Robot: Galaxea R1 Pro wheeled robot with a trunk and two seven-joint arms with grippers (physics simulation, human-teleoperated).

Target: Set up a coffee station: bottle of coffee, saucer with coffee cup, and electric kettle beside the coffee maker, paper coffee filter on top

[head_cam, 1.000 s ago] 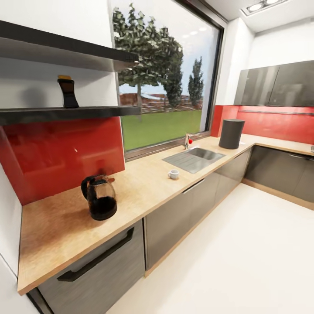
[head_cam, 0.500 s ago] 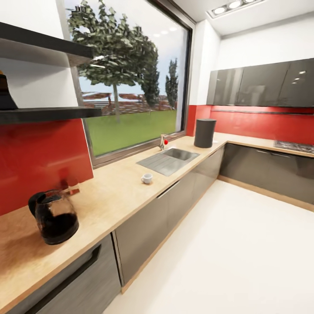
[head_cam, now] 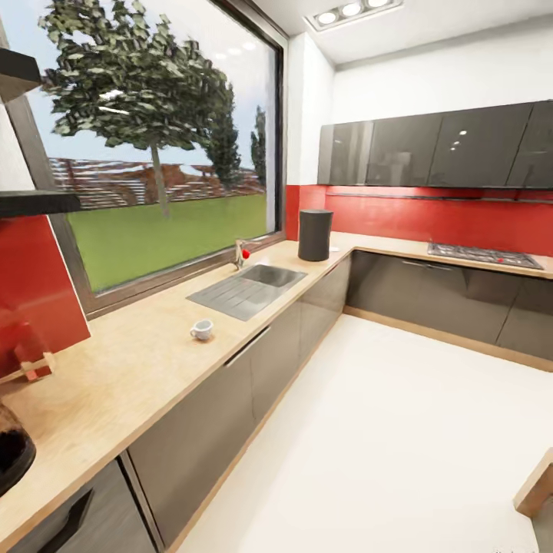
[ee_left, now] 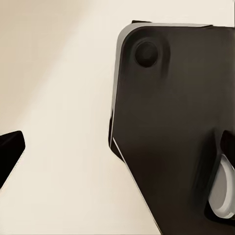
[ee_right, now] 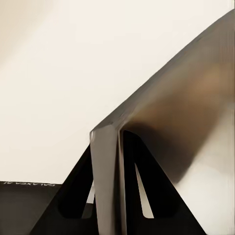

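A small white coffee cup [head_cam: 201, 329] stands on the wooden countertop [head_cam: 146, 369], in front of the sink's drainer. At the frame's lower left edge the dark glass electric kettle [head_cam: 9, 455] is cut off, resting on the same counter. In the left wrist view my left gripper [ee_left: 117, 166] hangs over the pale floor and a dark part of my own base; one black fingertip [ee_left: 10, 154] and the other finger [ee_left: 226, 182] sit far apart with nothing between them. The right wrist view looks at pale floor and a grey-brown thing between my right gripper's fingers.
A steel sink [head_cam: 247, 286] with a tap sits under the window. A dark cylinder [head_cam: 315, 234] stands at the counter's corner, and a hob [head_cam: 484, 255] lies on the right run. A small red and wood item [head_cam: 31, 359] leans by the backsplash. Open white floor [head_cam: 399, 438] lies ahead.
The head camera has swung right: the dark bottle on the shelves left the frame, the kettle slid to the left edge, and the hob and right cabinets came into view.
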